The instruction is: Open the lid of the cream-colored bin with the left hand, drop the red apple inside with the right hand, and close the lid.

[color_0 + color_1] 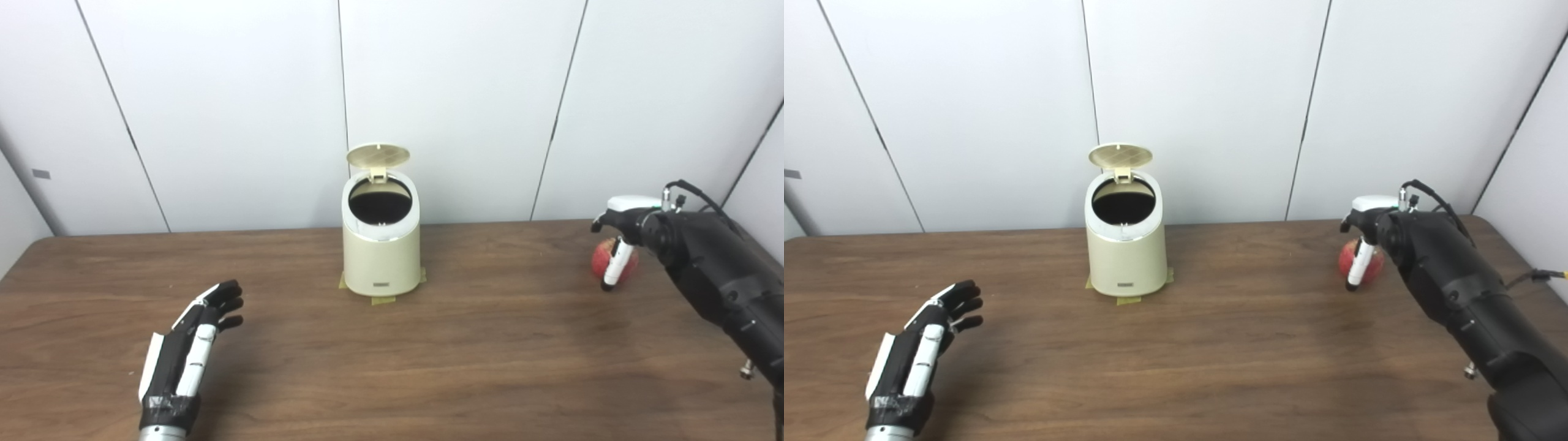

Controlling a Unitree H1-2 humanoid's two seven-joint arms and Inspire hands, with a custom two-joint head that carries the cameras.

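The cream-colored bin [381, 252] stands at the middle of the table, toward the back, with its round lid [378, 155] tipped up and the dark inside showing. My left hand [187, 352] hovers part open near the table's front left, palm inward, holding nothing and well away from the bin. At the far right the red apple [629, 262] sits low at the table under my right hand [625, 229]. That hand is part open over it, with the thumb [1356, 266] down across its front. The other fingers are visible above the apple.
Yellow tape tabs [383, 299] stick out from under the bin's base. The brown wooden table [490, 343] is backed by white wall panels. A cable [1532, 277] trails off the right arm near the table's right edge.
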